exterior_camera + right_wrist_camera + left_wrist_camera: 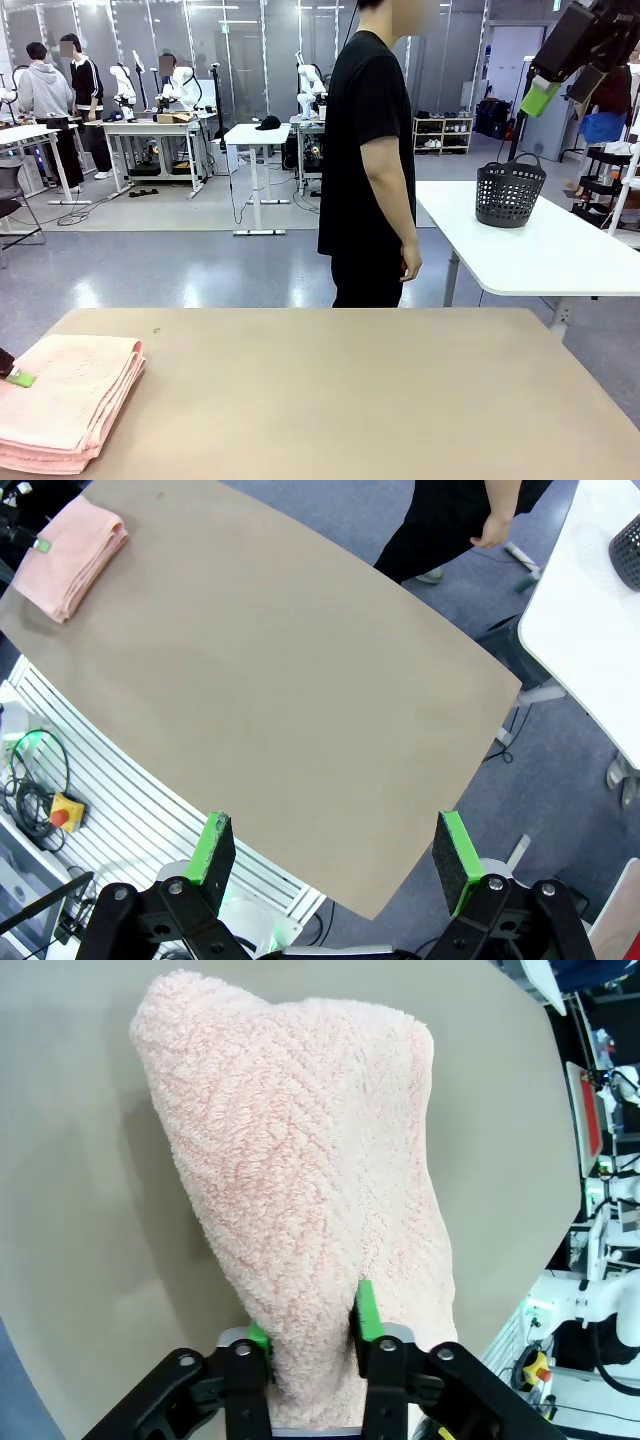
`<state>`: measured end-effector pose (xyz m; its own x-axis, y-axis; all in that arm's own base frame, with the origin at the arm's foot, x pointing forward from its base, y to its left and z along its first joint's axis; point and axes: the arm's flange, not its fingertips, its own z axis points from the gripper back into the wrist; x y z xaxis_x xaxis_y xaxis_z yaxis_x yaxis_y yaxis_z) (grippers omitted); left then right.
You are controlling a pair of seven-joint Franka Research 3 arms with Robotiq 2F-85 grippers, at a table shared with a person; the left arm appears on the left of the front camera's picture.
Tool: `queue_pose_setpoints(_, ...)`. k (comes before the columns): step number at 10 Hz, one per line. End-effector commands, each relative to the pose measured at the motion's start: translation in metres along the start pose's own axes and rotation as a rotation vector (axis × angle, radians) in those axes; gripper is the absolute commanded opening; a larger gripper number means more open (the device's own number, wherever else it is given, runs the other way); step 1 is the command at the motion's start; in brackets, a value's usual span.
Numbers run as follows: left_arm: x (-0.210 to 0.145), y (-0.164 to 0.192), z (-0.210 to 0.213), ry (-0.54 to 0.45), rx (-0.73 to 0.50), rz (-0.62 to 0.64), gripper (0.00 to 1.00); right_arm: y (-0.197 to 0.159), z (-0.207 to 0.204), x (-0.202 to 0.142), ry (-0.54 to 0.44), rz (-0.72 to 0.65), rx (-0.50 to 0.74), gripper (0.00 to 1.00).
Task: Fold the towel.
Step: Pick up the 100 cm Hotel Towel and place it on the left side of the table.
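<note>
The towel is a pale pink terry cloth, folded into a thick stack at the near left corner of the tan table. My left gripper comes in from the left edge and rests on that stack. In the left wrist view the towel runs between the green pads, with my left gripper shut on its near end. My right gripper hangs high at the upper right, far from the cloth. From its own camera the right gripper stands open and holds nothing, with the towel small in the far corner.
A person in black stands at the table's far edge, hands down. Behind, a white table carries a dark perforated basket. Most of the tan tabletop is bare.
</note>
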<state>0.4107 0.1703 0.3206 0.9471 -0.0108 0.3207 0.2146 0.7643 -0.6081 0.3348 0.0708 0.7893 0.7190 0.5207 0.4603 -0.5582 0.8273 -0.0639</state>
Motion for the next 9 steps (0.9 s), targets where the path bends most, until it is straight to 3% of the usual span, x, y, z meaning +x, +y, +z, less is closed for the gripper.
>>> queue_pose_setpoints(1,0.001,-0.003,0.003,-0.021,0.029,-0.033,0.92,-0.001,0.001,0.0,0.0,0.002,-0.008,1.0)
queue_pose_setpoints(2,0.001,-0.007,0.006,-0.024,0.039,-0.036,1.0,-0.001,0.001,0.0,0.0,0.002,-0.008,1.0)
queue_pose_setpoints(5,0.001,-0.024,0.023,-0.049,0.145,-0.076,0.97,-0.001,0.001,0.0,0.0,0.002,-0.008,1.0)
queue_pose_setpoints(9,-0.002,-0.057,0.034,-0.075,0.185,-0.109,1.0,-0.001,0.001,0.0,0.0,0.002,-0.008,1.0)
